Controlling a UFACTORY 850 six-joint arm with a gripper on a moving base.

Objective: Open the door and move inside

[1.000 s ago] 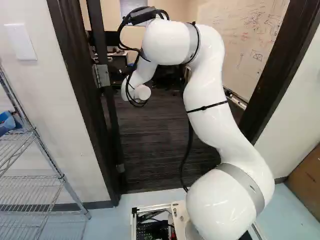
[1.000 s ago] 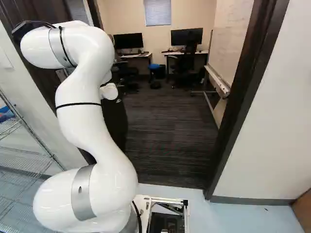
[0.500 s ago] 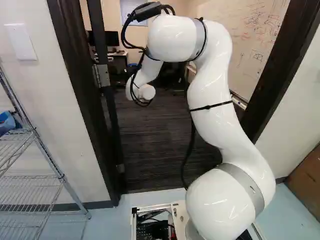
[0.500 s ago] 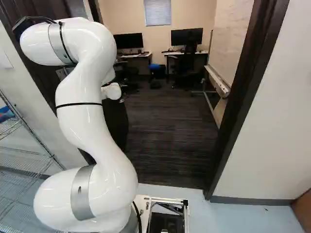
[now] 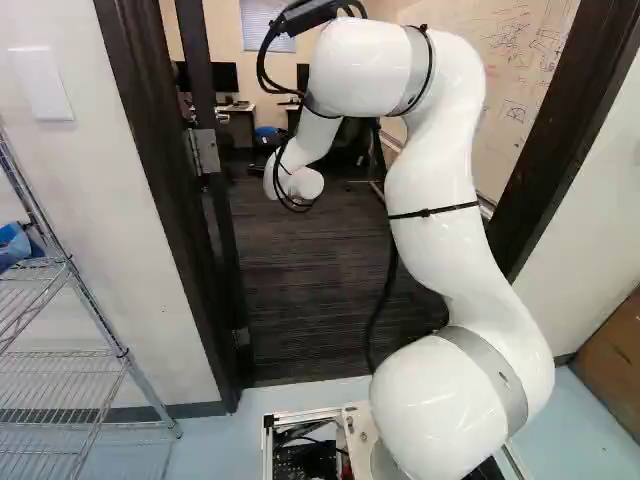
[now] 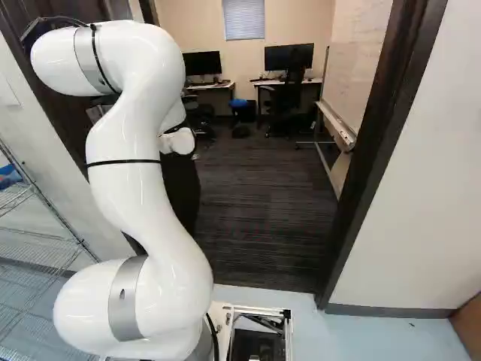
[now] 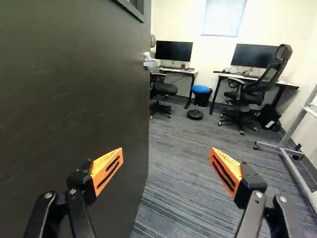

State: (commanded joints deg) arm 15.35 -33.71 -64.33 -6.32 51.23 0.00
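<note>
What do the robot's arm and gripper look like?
The arm is glossy white with rounded segments, grey bands at joints, a thin black strap and black cables outside it. The gripper has black linked fingers with exposed screws, ending in orange wedge-shaped pads with ridges and dark slots.

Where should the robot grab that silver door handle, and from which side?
I'd grip its outer end, with the gripper coming in from the open-floor side of the door, not across its flat face: the silver handle sits at the free edge and seems to jut past it. Its exact shape is too small to tell.
</note>
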